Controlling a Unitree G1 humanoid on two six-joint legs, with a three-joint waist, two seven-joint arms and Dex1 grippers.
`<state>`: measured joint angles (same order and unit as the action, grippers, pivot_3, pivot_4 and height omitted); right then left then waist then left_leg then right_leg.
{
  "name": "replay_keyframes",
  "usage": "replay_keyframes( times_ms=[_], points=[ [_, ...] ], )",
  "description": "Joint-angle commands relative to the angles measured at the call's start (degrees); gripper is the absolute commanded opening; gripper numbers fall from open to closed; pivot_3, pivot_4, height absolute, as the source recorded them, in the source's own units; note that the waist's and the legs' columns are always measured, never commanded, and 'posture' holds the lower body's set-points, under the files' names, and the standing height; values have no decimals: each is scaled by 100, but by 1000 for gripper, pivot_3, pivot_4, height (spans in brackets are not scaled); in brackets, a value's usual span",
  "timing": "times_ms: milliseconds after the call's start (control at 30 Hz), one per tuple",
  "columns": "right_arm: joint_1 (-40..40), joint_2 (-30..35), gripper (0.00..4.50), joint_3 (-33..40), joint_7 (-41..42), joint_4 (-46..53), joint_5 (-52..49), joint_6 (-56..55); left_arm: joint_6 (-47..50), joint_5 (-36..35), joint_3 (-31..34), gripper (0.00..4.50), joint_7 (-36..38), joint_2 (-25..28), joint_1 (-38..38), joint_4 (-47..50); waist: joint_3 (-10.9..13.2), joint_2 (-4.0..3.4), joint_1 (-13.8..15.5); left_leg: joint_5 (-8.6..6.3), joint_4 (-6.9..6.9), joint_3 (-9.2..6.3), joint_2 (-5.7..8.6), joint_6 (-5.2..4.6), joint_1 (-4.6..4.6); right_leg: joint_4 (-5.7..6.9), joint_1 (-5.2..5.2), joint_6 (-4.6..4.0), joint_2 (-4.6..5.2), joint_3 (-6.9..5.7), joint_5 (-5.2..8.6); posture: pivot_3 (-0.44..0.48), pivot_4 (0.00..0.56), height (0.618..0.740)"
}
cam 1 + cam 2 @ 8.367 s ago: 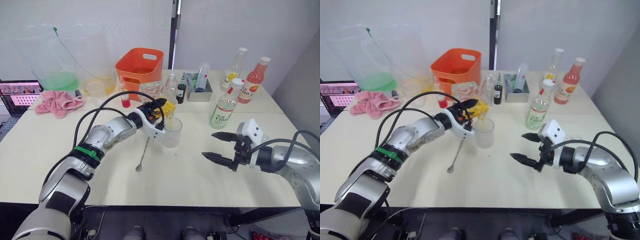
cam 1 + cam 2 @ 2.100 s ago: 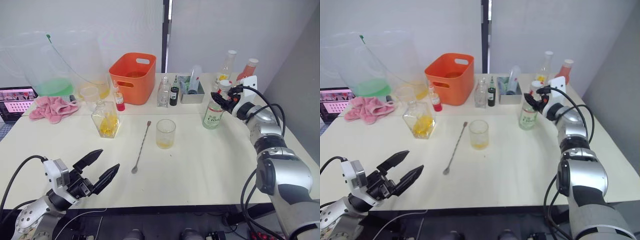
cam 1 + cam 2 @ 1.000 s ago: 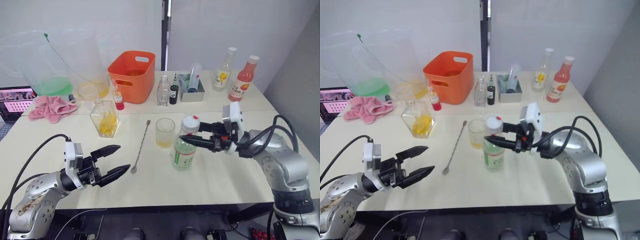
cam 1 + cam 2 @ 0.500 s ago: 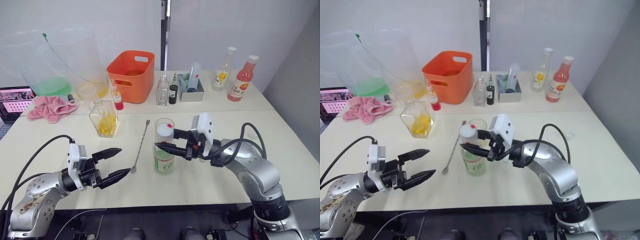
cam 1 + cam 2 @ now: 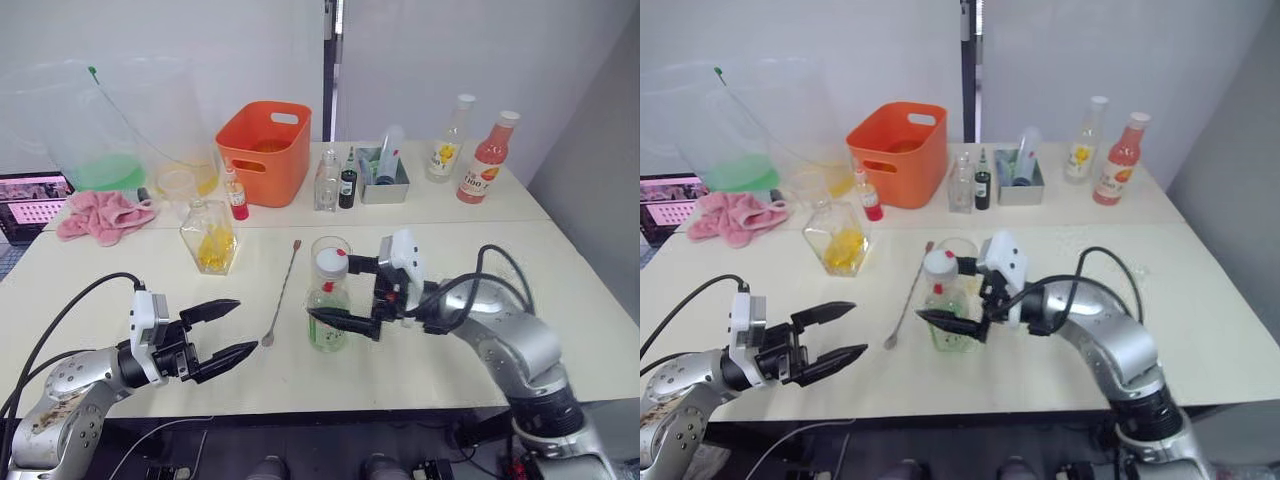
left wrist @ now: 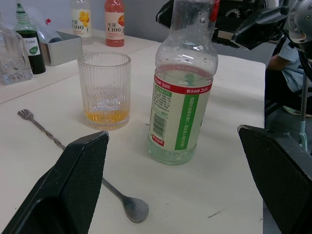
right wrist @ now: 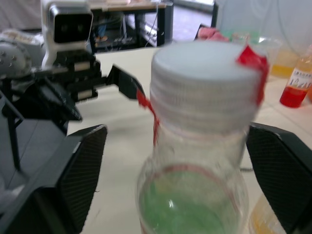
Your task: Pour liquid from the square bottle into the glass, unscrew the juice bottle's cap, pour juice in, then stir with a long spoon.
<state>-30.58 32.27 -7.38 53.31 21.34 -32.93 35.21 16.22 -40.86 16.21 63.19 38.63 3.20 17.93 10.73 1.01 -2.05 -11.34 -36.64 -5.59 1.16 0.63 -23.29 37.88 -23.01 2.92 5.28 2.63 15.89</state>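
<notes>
Left wrist view puts the juice bottle [image 6: 185,92] upright on the tabletop [image 6: 229,195], its green label and a low pool of clear liquid plain to read, with the ribbed glass [image 6: 104,90] just beside it holding a thin layer of amber liquid; these details are too small to make out from the head. The long spoon [image 6: 92,178] lies flat before both, bowl end nearest the camera. The right wrist view shows the bottle's white cap [image 7: 207,85] from close above, a red tag hanging off its edge.

In the left eye view, the right end effector [image 5: 348,293] has its two black fingers spread wide, one above near the cap and one in front of the bottle's upper part; whether either touches the bottle I cannot tell. The left end effector [image 5: 222,330] hovers low over the near tabletop, fingers apart and gripping nothing, well short of the spoon.

The square bottle [image 5: 211,237] with yellow liquid stands farther back on the left, apart from the glass. Behind it sit an orange bin [image 5: 264,152] and a pink cloth [image 5: 104,213].
</notes>
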Motion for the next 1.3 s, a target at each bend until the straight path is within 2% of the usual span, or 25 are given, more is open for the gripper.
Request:
replay_keyframes(
  times_ms=[33,133,233,300,433,567,700,867,1000,1200,1300],
  points=[
    [-280,513,4486,331,1206,-464,-301,-307,-75,-131,181,4500,-1,24,42,273,0,1,7,0,0,1,0,0,-1,-6,1,0,0,0,0,0,150,740],
    [-720,821,4486,23,2308,-1235,-11,-868,-100,-122,296,4500,-75,-11,160,352,1,1,-49,0,0,3,-4,0,2,-5,1,0,-3,-1,0,0,150,740],
    [-1577,627,4486,-347,3318,-2614,428,-1706,-223,-18,457,4500,-108,-41,435,407,1,3,-110,-1,4,18,-18,-2,13,-1,-2,-10,-11,-1,-6,0,150,740],
    [-2146,364,4486,-485,3750,-3425,467,-1888,-232,-62,569,4500,-163,-51,605,551,1,3,-141,-1,4,24,-21,-2,14,1,-6,-13,-11,-1,-8,0,150,740],
    [-2924,176,4486,-1179,3919,-4407,-37,-2136,-155,-170,738,4500,-504,-126,896,1062,2,4,-122,-1,4,20,-18,-1,8,8,-14,-16,-5,-2,-9,0,150,740],
    [-3329,10,4486,-1699,3919,-5106,-190,-2716,15,-382,855,4500,-679,-108,1164,1455,2,5,-40,-6,4,16,-13,7,5,6,-14,-16,4,-3,-10,0,150,740],
    [-3607,-151,4486,-2116,3919,-5412,-581,-2958,180,-590,935,4500,-748,-52,1418,1722,2,5,-31,-6,4,16,-11,8,4,4,-15,-16,6,-3,-10,0,150,740],
    [-3733,13,4486,-2680,3919,-5410,-1128,-3102,240,-672,1002,4500,-832,-13,1577,1882,2,4,-40,-7,4,15,-15,9,6,8,-19,-17,1,-3,-10,0,150,740],
    [-3772,270,3405,-3149,3919,-5300,-1488,-3153,204,-670,1034,4500,-877,-31,1569,1861,2,4,-23,-7,4,15,-13,10,5,6,-18,-17,2,-4,-10,0,150,740],
    [-3814,335,1339,-3316,3919,-5245,-1875,-3023,140,-574,932,4500,-907,-66,1435,1750,2,4,-48,-8,4,15,-16,11,5,6,-20,-17,-2,-4,-10,0,150,740],
    [-3720,372,1211,-3182,3919,-5196,-1956,-2900,111,-488,808,4500,-951,-125,1325,1704,2,4,-45,-8,4,16,-16,11,4,7,-22,-17,-2,-4,-10,0,150,740]
  ],
)
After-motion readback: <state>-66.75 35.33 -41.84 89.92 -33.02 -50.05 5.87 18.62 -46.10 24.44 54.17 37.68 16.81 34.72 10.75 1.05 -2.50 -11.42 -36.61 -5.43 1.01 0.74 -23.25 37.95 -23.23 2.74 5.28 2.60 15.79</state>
